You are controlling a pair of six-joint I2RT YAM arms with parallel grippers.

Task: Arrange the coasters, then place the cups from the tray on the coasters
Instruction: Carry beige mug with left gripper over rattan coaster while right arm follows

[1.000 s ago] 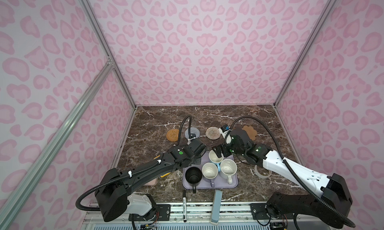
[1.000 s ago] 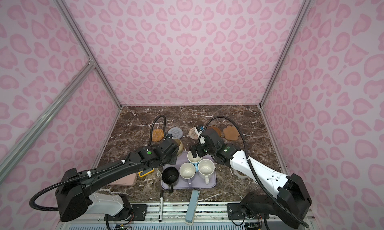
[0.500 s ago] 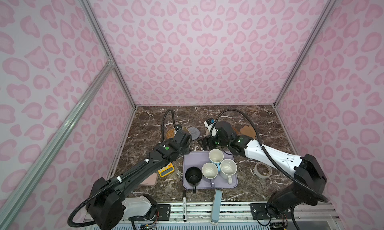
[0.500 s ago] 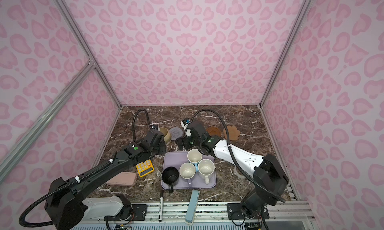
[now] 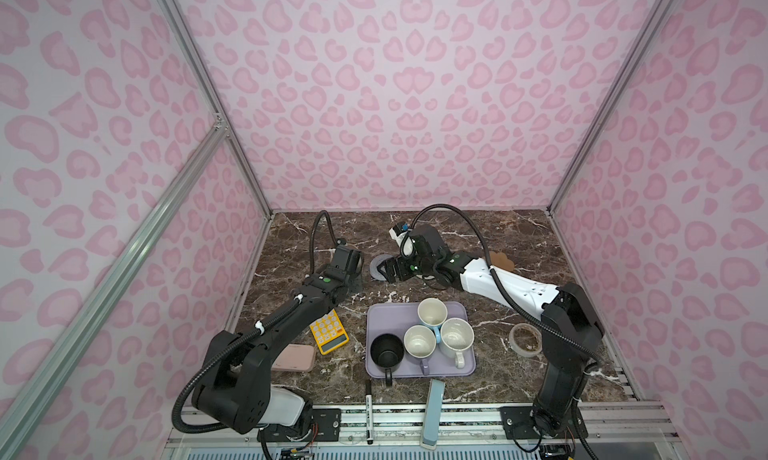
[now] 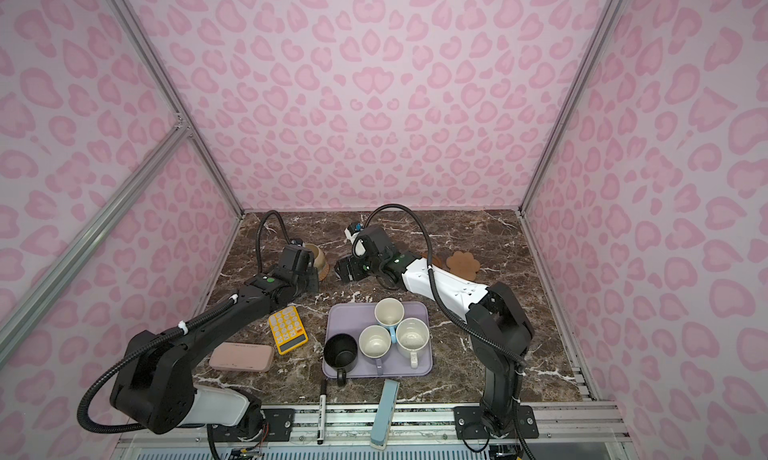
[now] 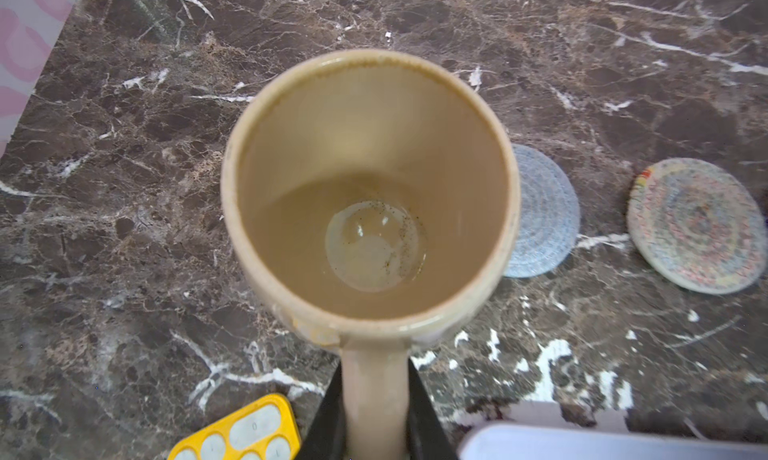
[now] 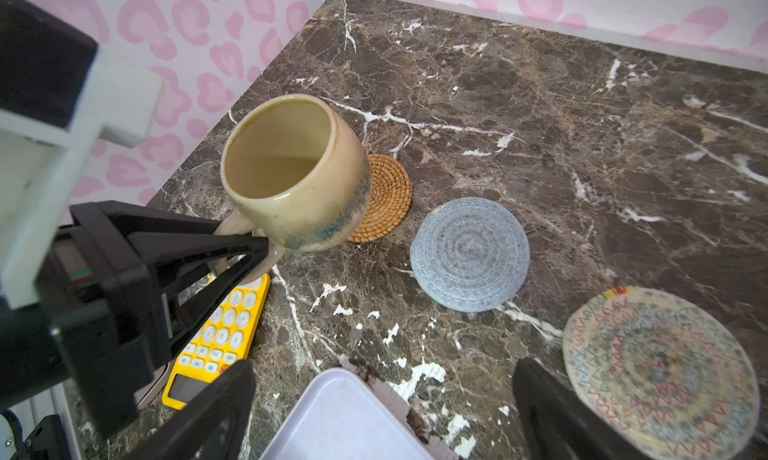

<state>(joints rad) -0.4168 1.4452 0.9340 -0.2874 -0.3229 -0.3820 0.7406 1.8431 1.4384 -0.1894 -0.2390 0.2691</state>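
Nearest us, at 6 o'clock on the brown marble tabletop (image 5: 540, 237), a black marker pen (image 5: 368, 412) and a pale blue flat bar (image 5: 433, 412) lie across the front edge. Just beyond them we see the flat lavender rectangular tray (image 5: 382, 316) with four mugs upright in it. The black handled mug (image 5: 386, 351) stands at its 8 o'clock, the lavender handled mug (image 5: 419, 342) in the middle, the white speckled handled mug (image 5: 456, 334) at 3 o'clock and the light blue handled mug (image 5: 432, 313) at 12 o'clock. The last three crowd close together.

At 9 o'clock from the tray lie a yellow button calculator (image 5: 329, 332) and, nearer us, a dusty pink flat case (image 5: 293, 357). At 3 o'clock lies a whitish tape roll ring (image 5: 525, 339).

Farther back, at 11 o'clock, the left gripper (image 7: 376, 399) is clamped on the handle of the rounded beige-yellow ceramic mug (image 8: 316, 212). The mug hangs over part of the orange woven round coaster (image 8: 386, 198); they do not touch. At 12 o'clock the right gripper (image 5: 388, 270) hovers with its jaws wide apart, overlapping the grey-blue woven round coaster (image 5: 375, 266) in a top view. The cream woven round coaster (image 8: 660, 370), patterned with coloured zigzags, lies near the grey-blue one without touching it. Farthest, at 1 o'clock, rests the tan paw-shaped cork coaster (image 6: 462, 263).
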